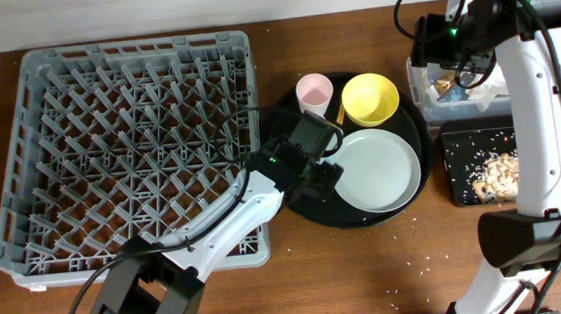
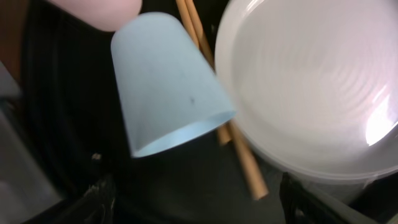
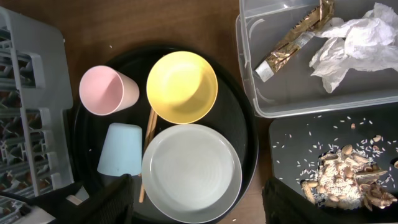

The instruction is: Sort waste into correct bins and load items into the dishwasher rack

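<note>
Both open, left gripper [image 2: 199, 208] near light-blue cup [image 2: 168, 81], right gripper [image 3: 199, 205] aloft, wrapper [image 3: 292, 37] print illegible

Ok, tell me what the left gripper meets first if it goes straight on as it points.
Probably the small light-blue plastic cup, lying sideways on the round black tray ahead of the left gripper; depth is unclear.
</note>
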Controlling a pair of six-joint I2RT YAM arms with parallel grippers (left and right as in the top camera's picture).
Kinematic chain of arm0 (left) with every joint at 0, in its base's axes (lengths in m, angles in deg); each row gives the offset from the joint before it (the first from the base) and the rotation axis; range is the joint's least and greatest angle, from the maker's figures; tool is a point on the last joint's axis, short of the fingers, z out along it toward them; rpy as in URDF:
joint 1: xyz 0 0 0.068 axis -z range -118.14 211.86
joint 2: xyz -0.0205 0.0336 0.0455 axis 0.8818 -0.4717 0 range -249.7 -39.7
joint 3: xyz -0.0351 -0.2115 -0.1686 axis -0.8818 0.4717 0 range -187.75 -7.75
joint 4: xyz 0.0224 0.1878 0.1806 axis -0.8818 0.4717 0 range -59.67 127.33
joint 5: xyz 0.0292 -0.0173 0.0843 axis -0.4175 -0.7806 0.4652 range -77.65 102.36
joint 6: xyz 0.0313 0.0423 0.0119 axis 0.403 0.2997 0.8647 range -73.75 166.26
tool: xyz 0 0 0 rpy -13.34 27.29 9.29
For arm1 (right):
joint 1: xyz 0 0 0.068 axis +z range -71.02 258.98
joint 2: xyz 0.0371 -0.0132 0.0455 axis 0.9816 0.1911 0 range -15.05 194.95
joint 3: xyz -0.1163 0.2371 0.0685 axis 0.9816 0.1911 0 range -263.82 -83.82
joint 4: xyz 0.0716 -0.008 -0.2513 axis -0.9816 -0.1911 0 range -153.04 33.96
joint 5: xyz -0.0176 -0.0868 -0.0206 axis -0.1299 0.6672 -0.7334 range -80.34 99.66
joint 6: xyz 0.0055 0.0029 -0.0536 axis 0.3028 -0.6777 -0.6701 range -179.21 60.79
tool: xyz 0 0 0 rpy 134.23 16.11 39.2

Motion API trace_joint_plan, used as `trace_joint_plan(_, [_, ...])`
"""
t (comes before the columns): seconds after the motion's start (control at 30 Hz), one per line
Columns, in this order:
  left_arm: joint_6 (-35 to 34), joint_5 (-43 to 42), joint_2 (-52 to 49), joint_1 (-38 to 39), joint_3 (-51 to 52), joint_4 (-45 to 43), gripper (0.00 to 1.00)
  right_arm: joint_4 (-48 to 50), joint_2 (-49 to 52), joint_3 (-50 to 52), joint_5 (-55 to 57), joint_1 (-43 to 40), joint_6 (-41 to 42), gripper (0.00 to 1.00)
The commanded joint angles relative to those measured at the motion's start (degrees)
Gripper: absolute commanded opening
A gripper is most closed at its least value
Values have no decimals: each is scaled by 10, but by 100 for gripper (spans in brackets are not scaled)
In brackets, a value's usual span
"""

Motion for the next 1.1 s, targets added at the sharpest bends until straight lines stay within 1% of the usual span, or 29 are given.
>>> trace_joint_plan(0.0, [272,68,-5,0,-2,9,86,-2,2,2,-5,0,-4,68])
trace_joint_plan(0.07, [343,70,-23,0,-2,-12,87,-2,2,2,-5,0,-4,68])
trace_joint_plan(0.1, [343,73,-45,0,-2,-54,87,-2,2,2,-5,0,-4,68])
trace_joint_plan(0.2, [344,74,-89,0,-2,-86,86,-2,2,2,-5,0,-4,68])
trace_joint_plan(0.23, [344,88,-100,0,-2,-95,84,-2,2,2,-5,0,-4,68])
trace_joint_plan(0.27, [344,130,-115,0,-2,-112,71,-2,2,2,-5,0,-4,68])
trace_joint_plan(0.3, [344,154,-118,0,-2,-125,58,-2,2,2,-5,0,-4,68])
trace_joint_plan(0.37, [342,174,-118,0,-2,-153,35,-2,2,2,-5,0,-4,68])
trace_joint_plan(0.4, [342,176,-118,0,-2,-159,30,-2,2,2,-5,0,-4,68])
trace_joint_plan(0.43, [341,175,-118,0,-2,-162,19,-2,2,2,-5,0,-4,68])
trace_joint_plan(0.5, [338,175,-118,1,-2,-163,3,-2,2,2,-5,0,-4,68])
trace_joint_plan(0.53, [338,176,-118,2,-2,-163,1,-2,2,2,-5,0,-4,68])
trace_joint_plan(0.67, [336,176,-112,13,-2,-134,1,-2,2,2,-5,0,-7,68])
trace_joint_plan(0.8, [239,168,-59,14,-2,-75,1,-4,2,2,-5,0,-7,68])
trace_joint_plan(0.87, [189,89,22,12,-2,-9,1,-4,2,2,-5,0,-7,68])
trace_joint_plan(0.93, [157,14,87,-1,-2,32,1,-4,2,2,-5,0,-6,68])
trace_joint_plan(0.97, [140,-31,121,-13,-2,51,1,-5,2,2,-7,0,-6,73])
trace_joint_plan(1.0, [118,-102,158,-38,-2,70,1,-5,2,2,-23,0,-6,73])
trace_joint_plan(1.03, [112,-152,177,-56,-2,77,1,-4,3,3,-40,0,-6,73])
trace_joint_plan(1.07, [98,-240,198,-90,-2,81,1,-3,5,10,-79,0,-15,73])
